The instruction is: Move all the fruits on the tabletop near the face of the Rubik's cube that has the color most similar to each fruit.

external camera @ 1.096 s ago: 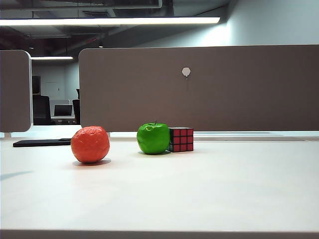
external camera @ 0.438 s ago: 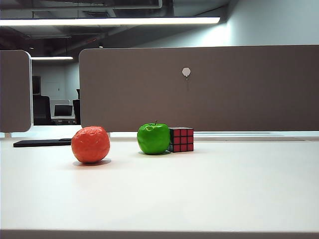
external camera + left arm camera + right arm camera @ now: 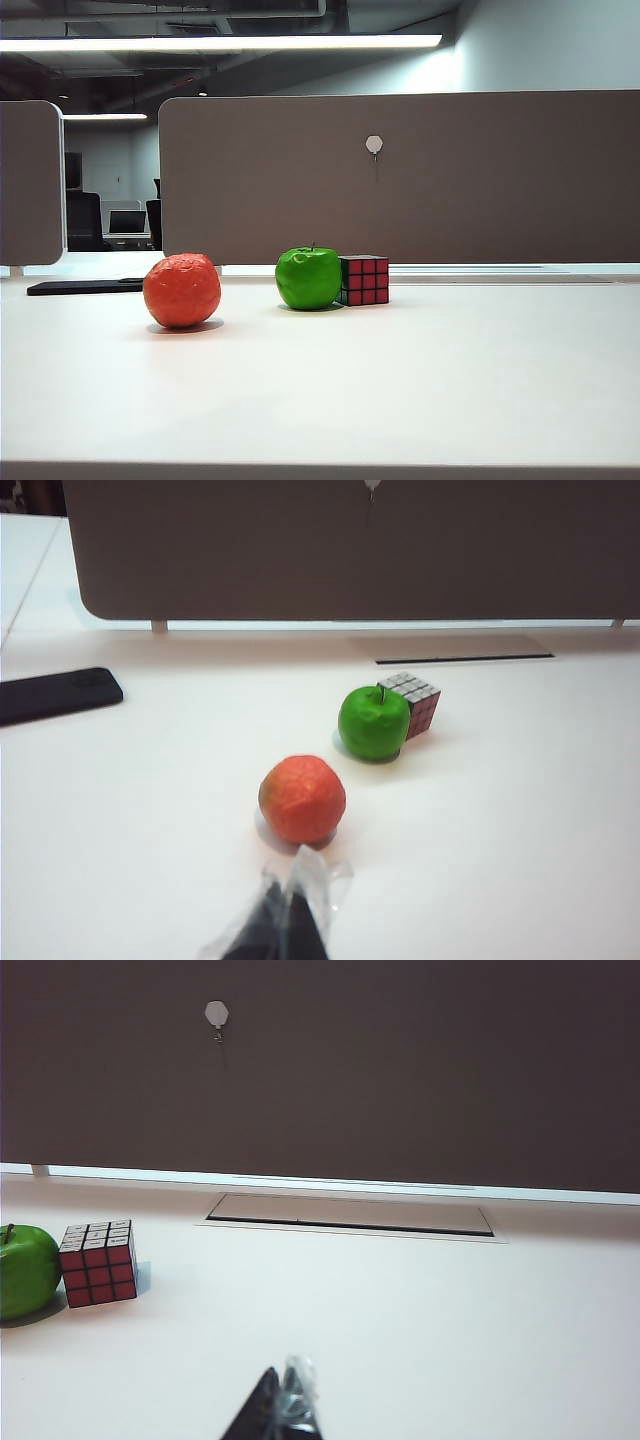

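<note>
Both pincers, left (image 3: 290, 905) and right (image 3: 285, 1400), hang clenched over the white desk (image 3: 420, 380) (holding nothing). Green apple (image 3: 308, 278) touches the Rubik's cube (image 3: 364, 280); orange-red fruit (image 3: 181, 290) sits apart, before a grey divider wall (image 3: 400, 180).

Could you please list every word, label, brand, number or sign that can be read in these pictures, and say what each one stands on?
None: no readable text shows in any view.
The Rubik's cube bears only plain coloured squares.
The green apple and the orange-red fruit carry no sticker or label.
The small pale tag on the partition is blank or too small to read.
The dark flat object on the table shows no marking.
</note>
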{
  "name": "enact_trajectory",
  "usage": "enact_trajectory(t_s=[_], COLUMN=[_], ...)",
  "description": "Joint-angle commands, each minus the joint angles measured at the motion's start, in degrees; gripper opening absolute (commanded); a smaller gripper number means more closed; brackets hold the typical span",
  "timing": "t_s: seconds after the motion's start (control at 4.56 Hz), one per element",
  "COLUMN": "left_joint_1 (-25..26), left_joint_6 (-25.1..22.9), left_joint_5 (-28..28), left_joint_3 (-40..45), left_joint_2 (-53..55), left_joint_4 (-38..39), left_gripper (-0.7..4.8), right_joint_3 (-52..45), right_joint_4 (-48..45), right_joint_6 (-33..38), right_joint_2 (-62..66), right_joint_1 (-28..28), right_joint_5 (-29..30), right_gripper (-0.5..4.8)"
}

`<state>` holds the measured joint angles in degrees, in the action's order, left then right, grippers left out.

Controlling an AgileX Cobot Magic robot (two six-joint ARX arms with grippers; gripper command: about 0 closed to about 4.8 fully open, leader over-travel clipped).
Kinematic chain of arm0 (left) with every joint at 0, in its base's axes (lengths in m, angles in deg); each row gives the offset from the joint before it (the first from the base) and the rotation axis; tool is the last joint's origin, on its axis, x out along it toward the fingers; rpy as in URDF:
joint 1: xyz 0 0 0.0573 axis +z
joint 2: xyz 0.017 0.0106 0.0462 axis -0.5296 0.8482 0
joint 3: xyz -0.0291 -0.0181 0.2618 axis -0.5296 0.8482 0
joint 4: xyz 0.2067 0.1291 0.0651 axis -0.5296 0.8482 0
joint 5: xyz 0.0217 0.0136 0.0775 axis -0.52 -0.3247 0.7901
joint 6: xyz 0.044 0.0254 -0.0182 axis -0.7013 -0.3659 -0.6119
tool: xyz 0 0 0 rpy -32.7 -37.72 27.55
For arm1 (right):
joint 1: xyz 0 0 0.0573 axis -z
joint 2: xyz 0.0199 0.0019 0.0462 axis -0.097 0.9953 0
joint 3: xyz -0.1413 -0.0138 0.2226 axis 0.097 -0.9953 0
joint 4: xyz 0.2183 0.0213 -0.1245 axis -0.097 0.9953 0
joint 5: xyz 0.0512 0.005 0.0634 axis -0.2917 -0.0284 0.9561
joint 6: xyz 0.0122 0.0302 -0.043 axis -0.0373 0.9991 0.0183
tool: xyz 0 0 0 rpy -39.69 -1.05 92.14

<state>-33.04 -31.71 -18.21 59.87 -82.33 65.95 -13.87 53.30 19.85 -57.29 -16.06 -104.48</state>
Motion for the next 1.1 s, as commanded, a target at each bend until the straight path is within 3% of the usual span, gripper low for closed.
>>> enact_trajectory(t_s=[0.22,1.1], left_joint_1=[0.0,0.0], left_joint_6=[0.0,-0.1], left_joint_5=[0.0,0.1], left_joint_3=[5.0,7.0], left_joint_2=[0.0,0.0], left_joint_4=[-7.7,-9.8], left_gripper=[-0.06,-0.06], right_joint_3=[-0.3,-0.3], right_joint_4=[-0.9,-0.9], right_joint_6=[-0.2,2.9], right_joint_2=[-0.1,-0.1], right_joint_1=[9.4,16.0], right_joint_5=[0.2,1.9], right_gripper=[-0.01,-0.01])
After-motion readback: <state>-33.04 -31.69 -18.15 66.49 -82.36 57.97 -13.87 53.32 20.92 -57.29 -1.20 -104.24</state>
